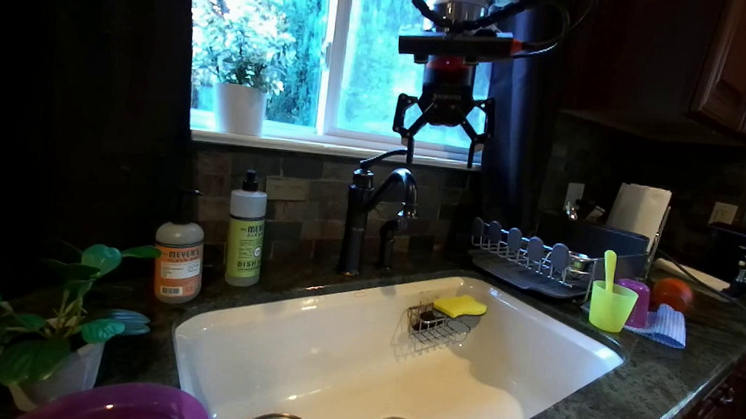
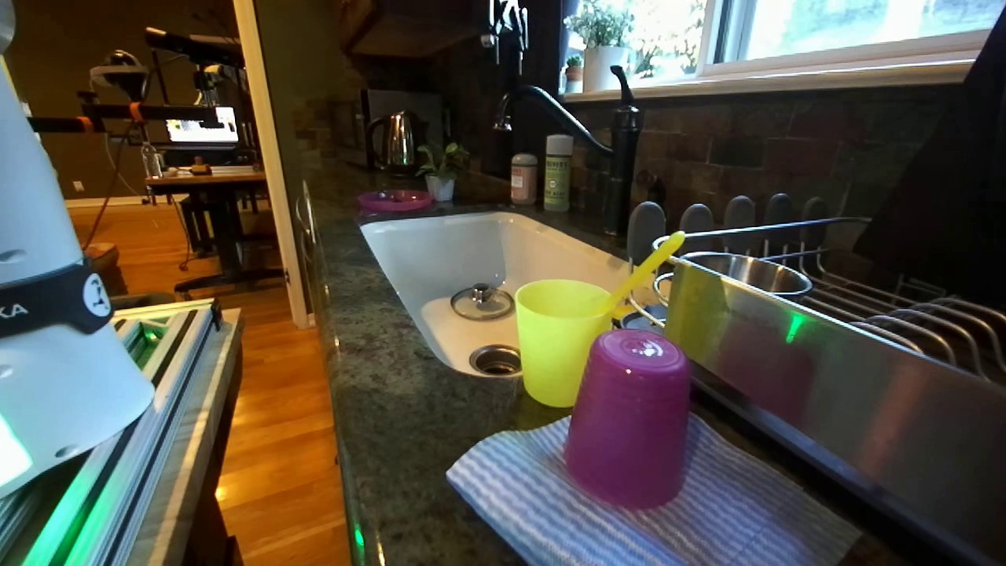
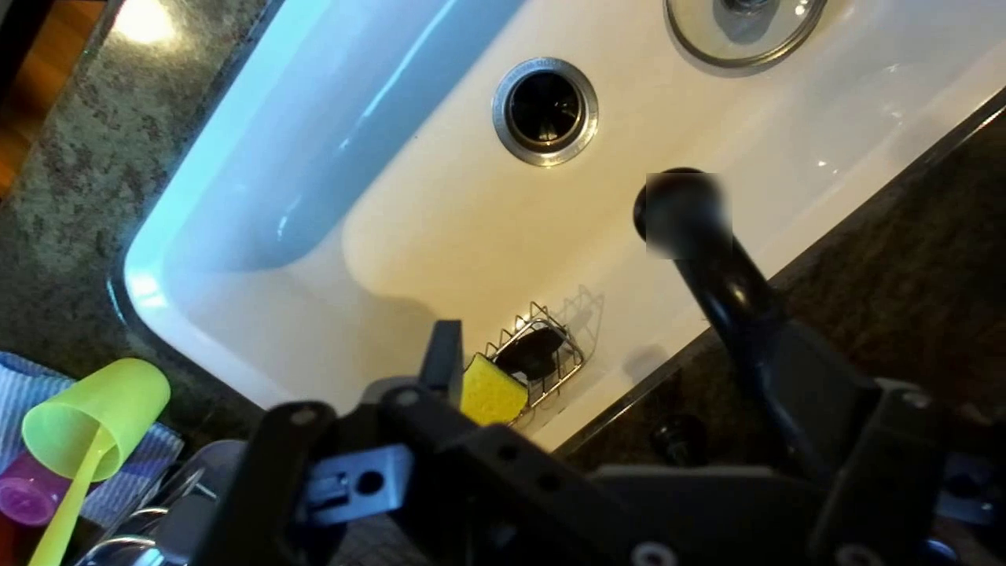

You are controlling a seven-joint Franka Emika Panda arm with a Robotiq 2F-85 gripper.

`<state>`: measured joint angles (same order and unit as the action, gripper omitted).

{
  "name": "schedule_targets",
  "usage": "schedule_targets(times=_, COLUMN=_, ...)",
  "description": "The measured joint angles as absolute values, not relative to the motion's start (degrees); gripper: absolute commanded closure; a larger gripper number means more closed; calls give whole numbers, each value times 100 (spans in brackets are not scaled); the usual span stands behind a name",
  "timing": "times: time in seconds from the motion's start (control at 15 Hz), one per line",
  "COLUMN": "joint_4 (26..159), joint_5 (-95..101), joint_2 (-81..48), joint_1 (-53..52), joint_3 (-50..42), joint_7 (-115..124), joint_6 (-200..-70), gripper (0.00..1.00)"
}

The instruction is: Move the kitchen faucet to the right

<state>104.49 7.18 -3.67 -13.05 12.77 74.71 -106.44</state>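
Note:
The dark kitchen faucet (image 1: 356, 225) stands upright behind the sink, its spout curving over the basin and its lever raised. It also shows in an exterior view (image 2: 623, 161). In the wrist view, its spout (image 3: 731, 287) runs under the right-hand finger, which hides part of it. My gripper (image 1: 440, 153) points down, open and empty, above the spout and slightly to its right in that view. One fingertip overlaps the lever's end there; I cannot tell if they touch. The gripper (image 3: 629, 369) shows both fingers wide apart in the wrist view.
The white sink (image 1: 250, 333) holds a wire caddy with a yellow sponge (image 1: 460, 306). A dish rack (image 1: 529, 255) and yellow cup (image 1: 613, 307) stand to its right. A green-labelled soap bottle (image 1: 245, 239) and an orange-labelled bottle (image 1: 177, 264) stand left. The window sill (image 1: 338, 148) is behind.

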Motion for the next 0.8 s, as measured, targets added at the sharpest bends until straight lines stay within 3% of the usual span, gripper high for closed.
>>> schedule_targets(times=0.8, joint_4=10499, joint_5=283, joint_2=-566, joint_1=-1285, joint_3=1159, joint_7=6723, joint_6=-10965, gripper=0)
